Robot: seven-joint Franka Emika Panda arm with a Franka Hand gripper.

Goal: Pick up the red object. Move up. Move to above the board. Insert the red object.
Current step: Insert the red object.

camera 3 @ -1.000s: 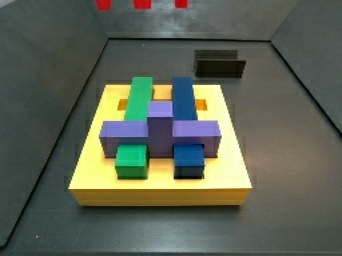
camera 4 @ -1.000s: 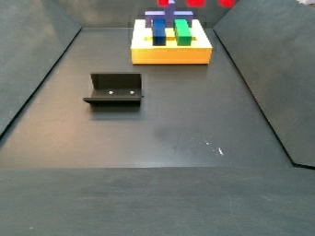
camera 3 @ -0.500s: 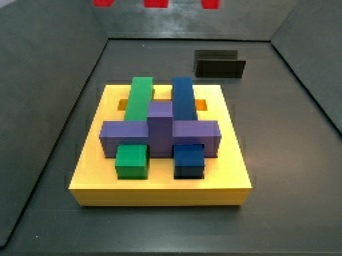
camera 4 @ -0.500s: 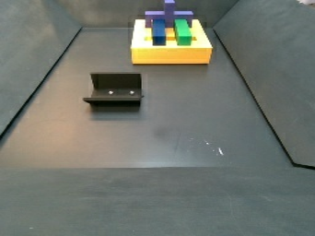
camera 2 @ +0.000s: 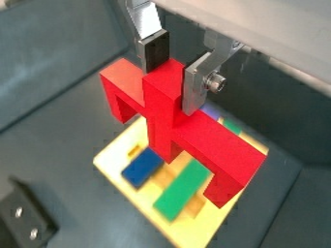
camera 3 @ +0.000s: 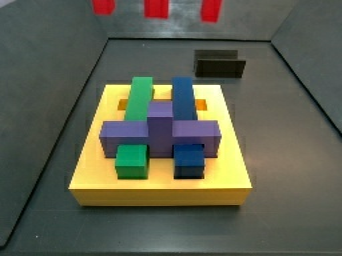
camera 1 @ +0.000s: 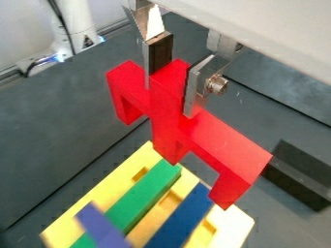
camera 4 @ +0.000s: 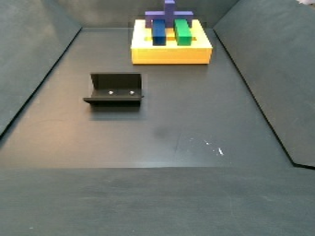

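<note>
While the gripper (camera 1: 176, 70) grasps the red object (camera 1: 181, 131) by its stem, fingers (camera 1: 199, 87) closed on it, we find the piece high above the board (camera 3: 94, 170). Against a second ago, its three red tips (camera 3: 155, 8) at the upper edge of a side view sit lower and further along, so we judge it is being carried into place over the board. Insertion is not yet done. Dark, bare floor (camera 4: 172, 129) surrounds the board; the fixture (camera 4: 114, 90) stands well apart, and grey walls enclose the cell.
</note>
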